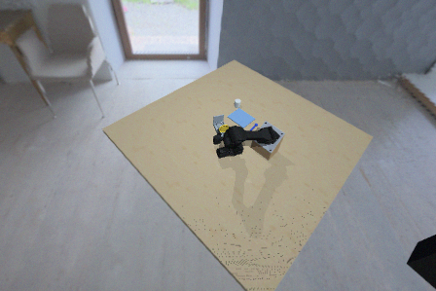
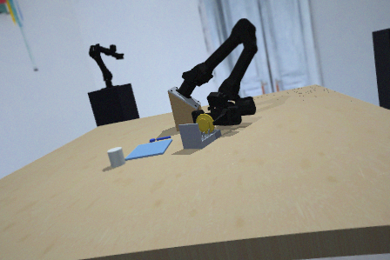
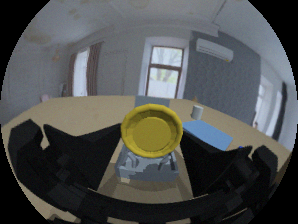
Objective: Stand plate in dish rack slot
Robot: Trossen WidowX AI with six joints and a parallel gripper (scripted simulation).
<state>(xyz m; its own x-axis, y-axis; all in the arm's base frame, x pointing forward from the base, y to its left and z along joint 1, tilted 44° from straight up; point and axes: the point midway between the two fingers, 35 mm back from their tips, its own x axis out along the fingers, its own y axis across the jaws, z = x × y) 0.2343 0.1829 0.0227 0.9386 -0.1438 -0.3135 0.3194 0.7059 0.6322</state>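
The pincer grips the yellow plate, tilted upright, above the gray dish rack on the tabletop.

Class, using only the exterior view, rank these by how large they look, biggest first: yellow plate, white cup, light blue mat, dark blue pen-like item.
1. Light blue mat
2. Yellow plate and white cup: too alike to rank
3. Dark blue pen-like item
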